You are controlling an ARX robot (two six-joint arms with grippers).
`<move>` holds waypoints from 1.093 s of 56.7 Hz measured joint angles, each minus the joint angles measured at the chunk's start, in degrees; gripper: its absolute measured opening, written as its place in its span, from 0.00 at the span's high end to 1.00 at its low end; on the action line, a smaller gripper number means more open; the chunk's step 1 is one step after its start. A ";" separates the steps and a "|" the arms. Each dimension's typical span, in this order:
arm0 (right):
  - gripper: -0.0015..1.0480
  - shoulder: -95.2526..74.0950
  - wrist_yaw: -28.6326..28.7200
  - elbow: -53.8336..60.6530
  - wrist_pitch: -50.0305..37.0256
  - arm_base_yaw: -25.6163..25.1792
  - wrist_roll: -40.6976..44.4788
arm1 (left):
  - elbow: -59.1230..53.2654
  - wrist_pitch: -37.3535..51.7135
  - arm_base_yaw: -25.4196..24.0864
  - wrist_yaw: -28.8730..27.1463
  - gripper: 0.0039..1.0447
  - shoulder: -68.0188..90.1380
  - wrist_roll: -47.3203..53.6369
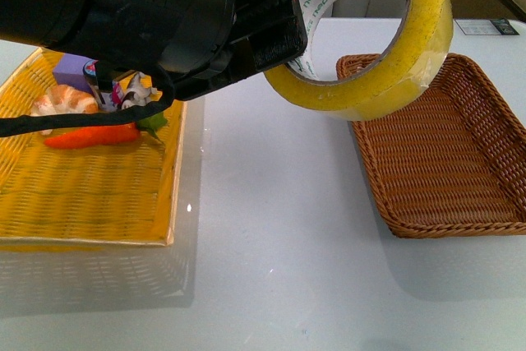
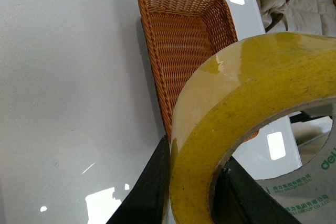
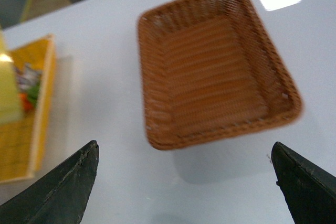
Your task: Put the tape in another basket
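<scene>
While my left gripper (image 2: 191, 195) clamps the tape (image 1: 411, 63) wall, one finger through its core, the roll hangs aloft by the left rim of the basket (image 1: 444, 162), toward the worktop's right edge. Lift done; carry-over and release remain, I judge. My right gripper (image 3: 184, 187) gapes wide, empty.

Front cam looks down at the basket (image 1: 444, 162), close; L & R wrist cams share it from above.
</scene>
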State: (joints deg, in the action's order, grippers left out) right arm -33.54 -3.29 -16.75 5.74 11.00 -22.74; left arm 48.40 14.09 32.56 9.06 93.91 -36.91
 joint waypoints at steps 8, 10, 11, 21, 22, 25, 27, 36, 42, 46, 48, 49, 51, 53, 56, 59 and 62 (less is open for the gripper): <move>0.09 -8.00 5.73 -2.12 -12.83 2.89 -5.90 | 0.13 -0.70 0.24 0.15 0.86 -0.04 0.00; 0.09 -10.51 6.93 -2.29 -17.00 4.09 -7.74 | 0.22 -0.81 0.26 0.22 0.86 -0.02 0.00; 0.09 -11.13 7.23 -2.32 -18.03 4.42 -8.20 | 0.24 -0.85 0.26 0.24 0.86 -0.02 0.00; 0.09 -20.31 9.38 -2.27 -32.06 9.46 -13.03 | 0.76 -1.03 0.28 0.68 0.86 -0.02 -0.02; 0.09 -21.40 9.75 -2.27 -33.51 10.01 -13.51 | 0.76 -1.05 0.28 0.76 0.86 -0.02 0.00; 0.09 -23.93 10.14 -2.25 -36.59 11.06 -13.97 | 0.76 -1.11 0.28 1.03 0.86 -0.02 -0.02; 0.09 -25.97 10.88 -2.23 -38.91 11.52 -14.43 | 0.76 -1.18 0.28 1.14 0.86 -0.02 -0.02; 0.09 -32.26 12.31 -2.14 -45.70 11.74 -15.41 | 0.76 -1.29 0.28 1.75 0.86 -0.02 -0.04; 0.09 -36.50 13.09 -2.14 -48.76 11.28 -15.67 | 0.76 -1.33 0.17 2.58 0.86 -0.04 -0.20; 0.09 -38.16 13.57 -2.14 -50.23 10.95 -16.09 | 0.76 -1.33 0.11 2.99 0.86 -0.04 -0.35; 0.09 -39.04 13.68 -2.14 -51.15 10.80 -16.35 | 0.76 -1.33 0.04 3.21 0.86 -0.04 -0.48; 0.09 -39.21 13.68 -2.14 -51.30 10.82 -16.41 | 0.76 -1.33 0.04 3.26 0.86 -0.04 -0.48; 0.09 -39.71 13.70 -2.14 -51.65 10.80 -16.55 | 0.76 -1.33 0.00 3.41 0.86 -0.07 -0.52; 0.09 -40.09 13.77 -2.14 -51.93 10.82 -16.70 | 0.76 -1.33 -0.07 3.61 0.86 -0.04 -0.55; 0.09 -40.54 13.84 -2.14 -52.39 10.82 -16.76 | 0.76 -1.33 -0.17 3.87 0.86 -0.07 -0.61; 0.09 -40.92 13.81 -2.14 -52.83 10.86 -16.98 | 0.76 -1.33 -0.31 4.28 0.86 -0.04 -0.77; 0.13 -41.09 13.77 -2.14 -53.02 11.02 -17.18 | 0.76 -1.31 -0.37 4.52 0.86 -0.07 -0.94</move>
State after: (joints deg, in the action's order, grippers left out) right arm -74.63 10.48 -18.90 -47.29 22.02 -39.92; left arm 49.17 12.78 32.18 13.58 93.84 -37.85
